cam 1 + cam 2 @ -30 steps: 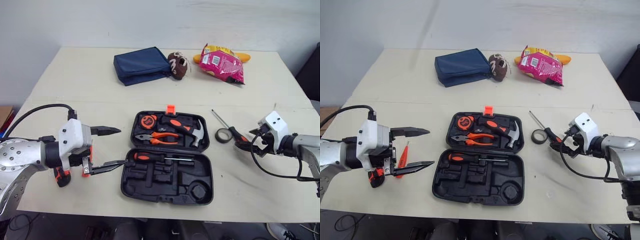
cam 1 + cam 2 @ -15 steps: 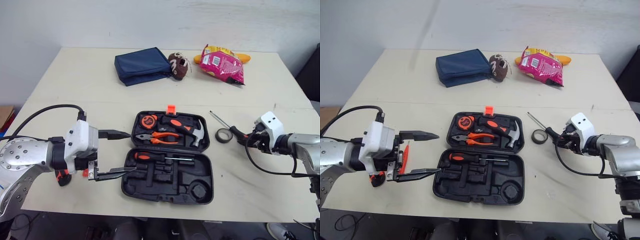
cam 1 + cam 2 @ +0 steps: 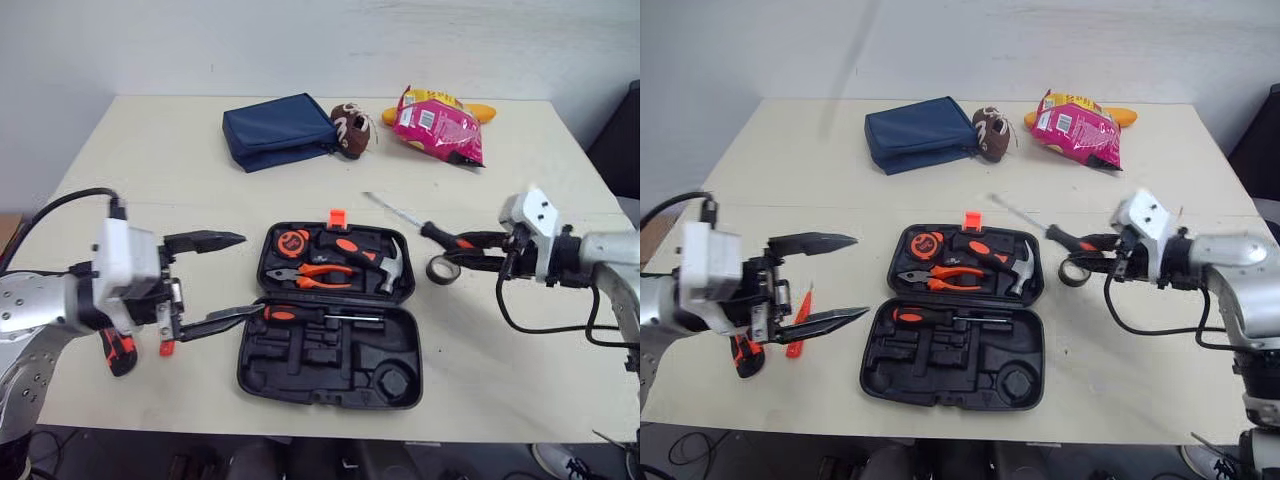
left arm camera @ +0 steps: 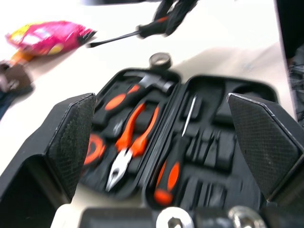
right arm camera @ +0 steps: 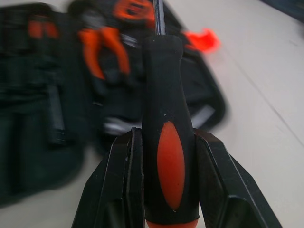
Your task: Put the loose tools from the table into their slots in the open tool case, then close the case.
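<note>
Right wrist view: a black-and-orange screwdriver (image 5: 168,156) is pinched at its handle by the right gripper (image 3: 485,250) and appears to be held clear of the table (image 3: 150,160), just right of the open tool case (image 3: 300,375). The left gripper (image 3: 252,274) is spread wide at the case's left edge, with nothing held. Pliers (image 3: 310,270), a hammer (image 3: 385,262), a tape measure (image 3: 293,241) and 1 seated screwdriver (image 3: 310,315) are in slots. A tape roll (image 3: 440,268) and 2 orange tools (image 3: 740,355) are left out. Roughly half is judged done, and the case is not yet closed.
</note>
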